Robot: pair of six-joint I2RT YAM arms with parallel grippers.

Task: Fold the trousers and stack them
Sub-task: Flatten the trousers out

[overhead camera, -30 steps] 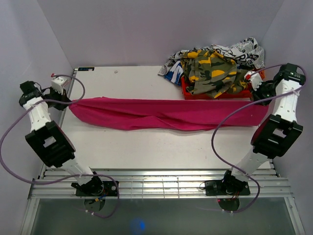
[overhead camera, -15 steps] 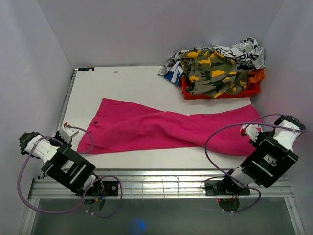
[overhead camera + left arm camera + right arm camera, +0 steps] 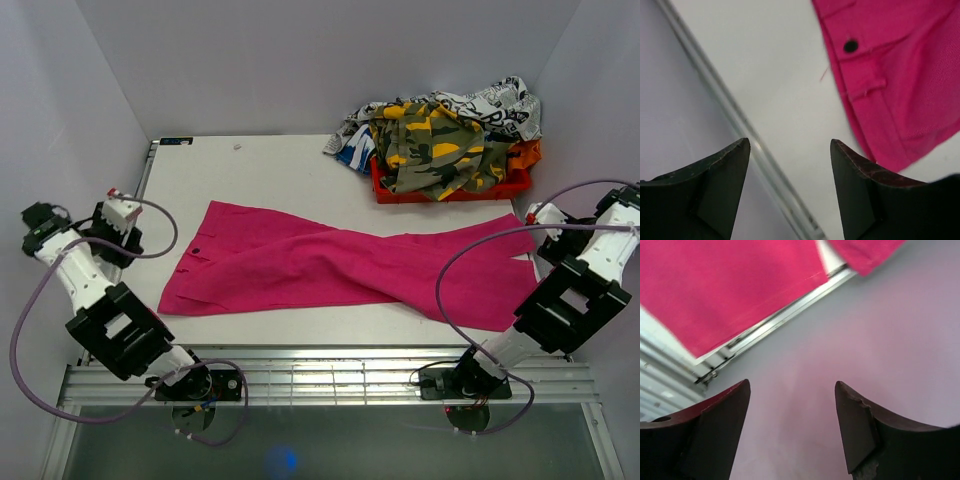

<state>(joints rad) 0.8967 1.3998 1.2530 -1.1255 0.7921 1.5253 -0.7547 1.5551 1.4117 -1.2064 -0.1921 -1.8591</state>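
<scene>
Trousers: the trousers (image 3: 340, 265) lie spread flat across the near half of the table (image 3: 280, 160). The waist is at the left and the legs run to the right.
Fabric: plain hot pink, soft and matte, with long shallow creases along the legs. The left wrist view shows smooth pink cloth.
Shape: broad at the waist. At the right the two legs part, one cuff pointing to the far side and the other to the near right corner.
Waist detail: a dark round button (image 3: 850, 46) and a stitched belt loop (image 3: 867, 86) sit at the waistband.
Left gripper: the left gripper (image 3: 788, 150) has its jaws spread wide with nothing between them. It sits over the metal edge strip (image 3: 740, 120) at the table's left side, apart from the waistband.
Right gripper: the right gripper (image 3: 792, 387) is also spread and empty. It is against the pale wall (image 3: 880, 340), beyond the cuffs.
Edges: the straight stitched hem (image 3: 765, 295) reaches the table's right rim.
Open room: bare white tabletop lies to the far left and along the near edge.
Far right corner: a red tray (image 3: 450, 190) holds a heap of camouflage and printed clothes (image 3: 440, 130), close to the far cuff.
Hard to make out: the tray is mostly hidden by the heap. Both wrist views cut off most of the garment.
</scene>
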